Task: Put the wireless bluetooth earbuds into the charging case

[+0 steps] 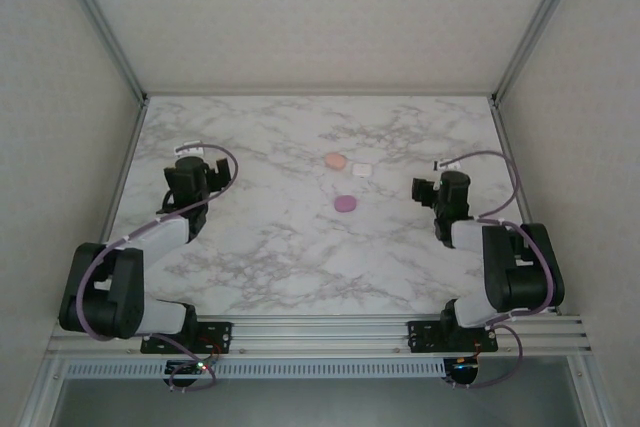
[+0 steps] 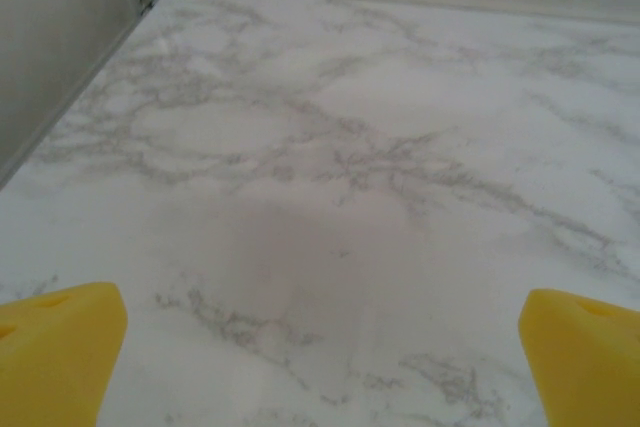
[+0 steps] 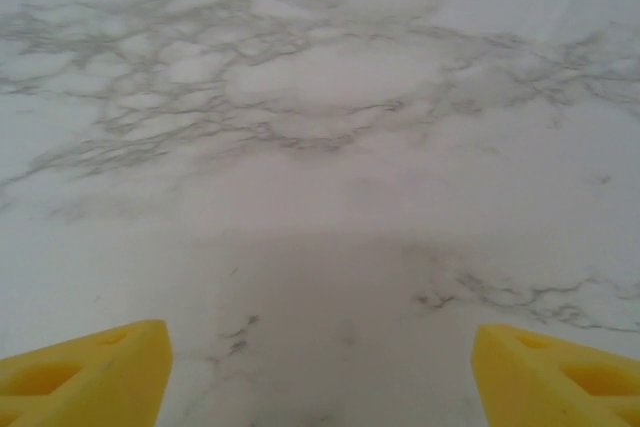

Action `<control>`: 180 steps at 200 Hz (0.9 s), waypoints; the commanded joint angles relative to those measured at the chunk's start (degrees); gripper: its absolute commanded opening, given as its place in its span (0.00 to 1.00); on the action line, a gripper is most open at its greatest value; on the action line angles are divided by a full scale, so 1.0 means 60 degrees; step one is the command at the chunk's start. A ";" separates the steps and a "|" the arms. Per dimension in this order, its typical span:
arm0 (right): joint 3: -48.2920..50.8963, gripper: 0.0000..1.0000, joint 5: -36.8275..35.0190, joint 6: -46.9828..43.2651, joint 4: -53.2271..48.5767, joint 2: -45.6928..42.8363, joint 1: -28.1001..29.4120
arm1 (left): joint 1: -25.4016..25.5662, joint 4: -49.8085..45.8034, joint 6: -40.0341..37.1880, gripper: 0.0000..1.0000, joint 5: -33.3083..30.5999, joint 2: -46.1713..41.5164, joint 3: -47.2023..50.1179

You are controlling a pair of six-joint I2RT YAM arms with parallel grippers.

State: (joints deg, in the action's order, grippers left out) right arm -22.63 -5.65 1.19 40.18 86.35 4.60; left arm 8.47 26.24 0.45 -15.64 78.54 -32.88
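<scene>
Risk: mispick; left gripper [image 2: 320, 347], right gripper [image 3: 320, 372] spread, empty; earbuds too tiny for us to tell; purple case [image 1: 346, 204] left of right gripper.

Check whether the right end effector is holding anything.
No, the right end effector has its fingers wide apart, with just the table showing between them.

Top external: high, behind arm bases [image 1: 185, 332], tilted down over the whole marble table [image 1: 300, 257], far off. Left wrist: low, close to tabletop, facing its far-left corner, yellow fingertips [image 2: 55, 352] at bottom edge. Right wrist: likewise low, close, facing across the marble. Shared: tabletop.
</scene>
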 commanded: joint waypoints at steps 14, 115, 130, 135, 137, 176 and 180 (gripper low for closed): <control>0.0223 0.82 0.0881 -0.0356 0.1585 0.0265 -0.0066 | -0.0283 0.1434 -0.0574 1.00 0.0882 0.0240 0.0095; -0.0022 0.99 0.0268 -0.0045 0.1129 0.0301 -0.0130 | -0.0359 -0.0830 -0.0298 1.00 0.0473 0.0488 -0.0728; -0.0015 0.99 0.0268 -0.0052 0.1136 0.0301 -0.0137 | -0.0365 -0.0279 -0.0463 1.00 0.0700 0.0491 -0.0294; -0.0021 0.99 0.0271 -0.0049 0.1125 0.0301 -0.0137 | -0.0382 -0.0075 -0.0426 1.00 0.0698 0.0482 -0.0093; -0.0022 0.99 0.0265 -0.0051 0.1125 0.0301 -0.0137 | -0.0393 0.0038 -0.0404 1.00 0.0708 0.0472 -0.0003; -0.0022 0.99 0.0271 -0.0044 0.1127 0.0301 -0.0139 | -0.0561 0.2994 -0.0499 1.00 0.1439 0.0927 0.1565; -0.0022 0.99 0.0257 -0.0049 0.1125 0.0301 -0.0141 | -0.0626 0.3095 -0.0461 1.00 0.1510 0.0973 0.1609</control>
State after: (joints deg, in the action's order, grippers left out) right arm -22.09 -3.33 0.80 45.25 87.92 3.99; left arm 6.17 34.24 -2.00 -10.26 82.26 -26.37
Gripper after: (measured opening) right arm 0.989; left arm 0.998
